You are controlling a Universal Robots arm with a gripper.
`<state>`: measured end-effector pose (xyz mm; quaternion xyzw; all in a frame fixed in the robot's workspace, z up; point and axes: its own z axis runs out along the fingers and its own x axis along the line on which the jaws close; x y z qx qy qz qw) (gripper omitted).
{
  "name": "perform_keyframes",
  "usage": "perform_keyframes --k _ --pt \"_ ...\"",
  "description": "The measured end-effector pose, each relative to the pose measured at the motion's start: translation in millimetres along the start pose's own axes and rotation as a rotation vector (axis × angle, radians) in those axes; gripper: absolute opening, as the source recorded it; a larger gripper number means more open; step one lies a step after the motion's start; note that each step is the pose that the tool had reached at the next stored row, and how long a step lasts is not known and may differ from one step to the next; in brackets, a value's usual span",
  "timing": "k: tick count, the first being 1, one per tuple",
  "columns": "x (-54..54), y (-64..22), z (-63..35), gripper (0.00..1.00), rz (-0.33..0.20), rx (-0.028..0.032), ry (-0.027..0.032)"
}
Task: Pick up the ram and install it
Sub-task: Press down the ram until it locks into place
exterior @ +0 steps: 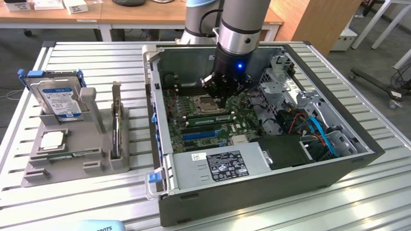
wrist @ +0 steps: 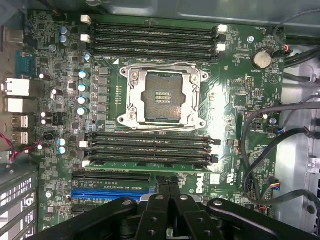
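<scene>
One gripper (wrist: 168,192), black and angular, hangs inside the open computer case (exterior: 257,192) over the motherboard (wrist: 235,100), jaws pressed together on nothing. One ram (exterior: 207,117), a thin green stick, seems seated in a slot beside the square metal socket (wrist: 161,95). Another green stick (exterior: 64,156) lies along the grey holder's (exterior: 35,179) near edge.

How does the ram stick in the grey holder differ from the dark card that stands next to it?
The ram stick is green with a small white label; the dark card is almost black and has a metal bracket. The ram stick lies low in the holder; the dark card stands upright and rises much higher. Both sit in the grey holder on the table, outside the computer case.
</scene>
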<state>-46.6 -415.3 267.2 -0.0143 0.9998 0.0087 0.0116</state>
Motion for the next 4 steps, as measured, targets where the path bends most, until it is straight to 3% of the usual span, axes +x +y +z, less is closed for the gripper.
perform_keyframes --k 4 --pt "0.0 0.0 0.0 0.10 0.000 0.0000 0.0000"
